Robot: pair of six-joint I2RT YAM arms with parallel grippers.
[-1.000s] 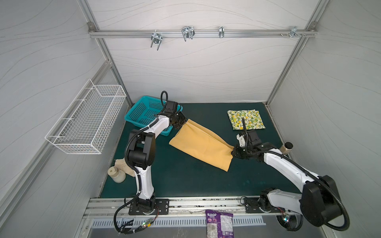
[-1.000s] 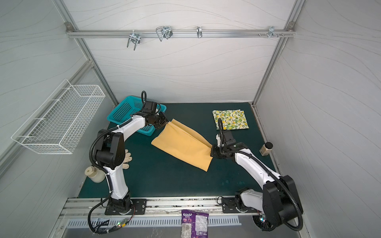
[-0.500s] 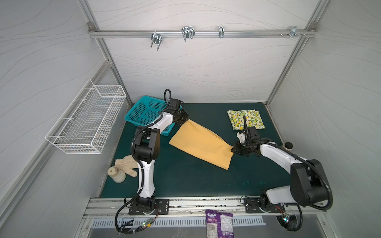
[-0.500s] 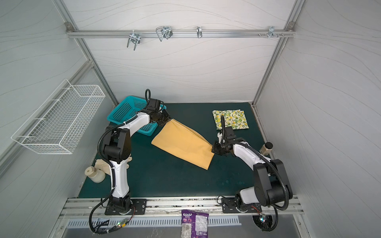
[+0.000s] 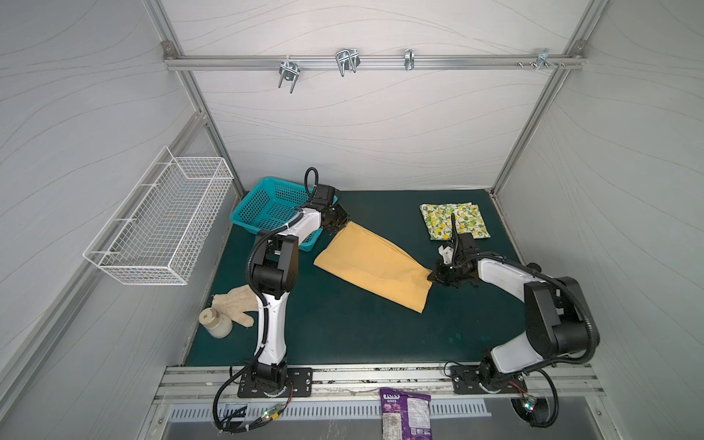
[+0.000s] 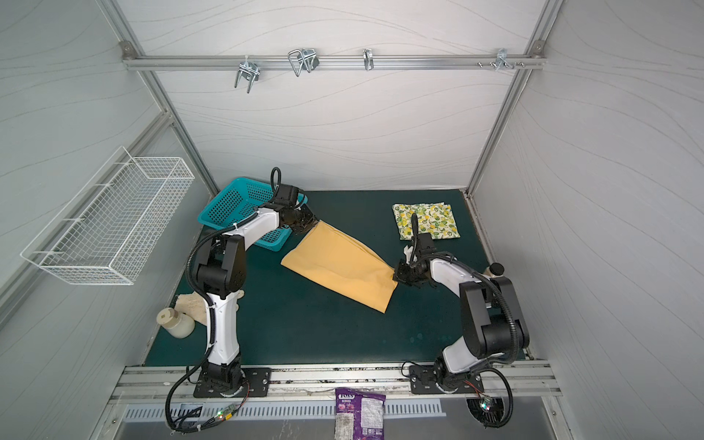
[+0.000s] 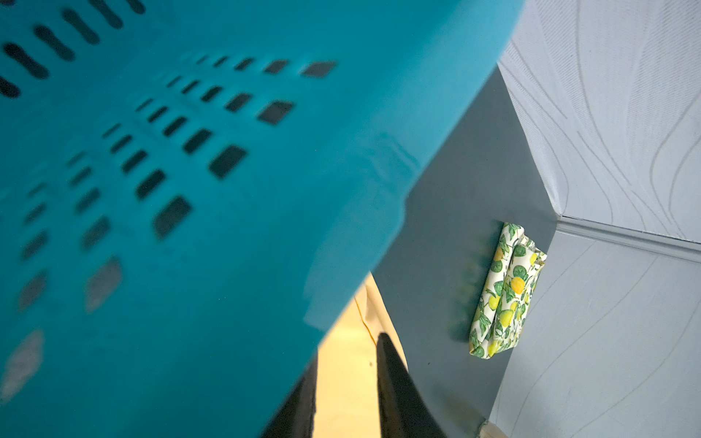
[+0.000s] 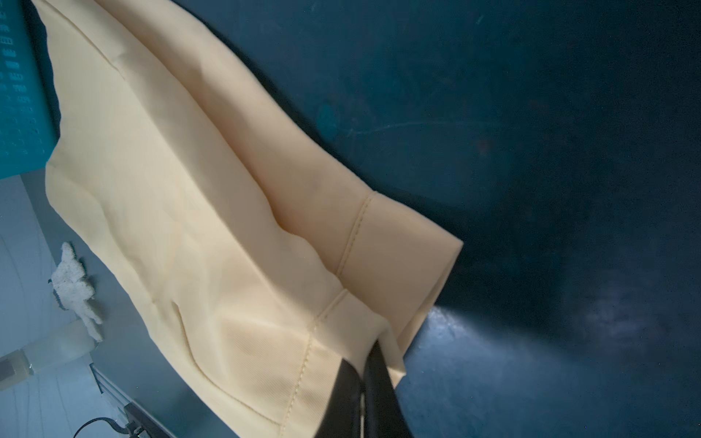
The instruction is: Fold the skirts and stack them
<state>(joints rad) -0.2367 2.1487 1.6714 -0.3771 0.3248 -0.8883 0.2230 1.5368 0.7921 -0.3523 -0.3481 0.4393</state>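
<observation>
Left gripper (image 5: 338, 228): newly parted, mustard skirt (image 5: 375, 264) corner freed between its tips. Right gripper (image 5: 433, 275): clamped on the far hem. Spreading seems done.

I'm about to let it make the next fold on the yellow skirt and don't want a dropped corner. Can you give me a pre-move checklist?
1. Hem corner of the plain mustard-yellow cloth skirt held by the right gripper: ok, shut on it.
2. Opposite corner held by the left gripper: not ok, jaws parted, cloth unpinched.
3. Mustard skirt lying flat on the dark green mat: ok, slight wrinkles.
4. Folded white lemon-print skirt ready as stack base: ok, lying apart at the back.
5. Clearance from the teal perforated plastic basket: cannot tell, it sits right beside the left gripper.
</observation>
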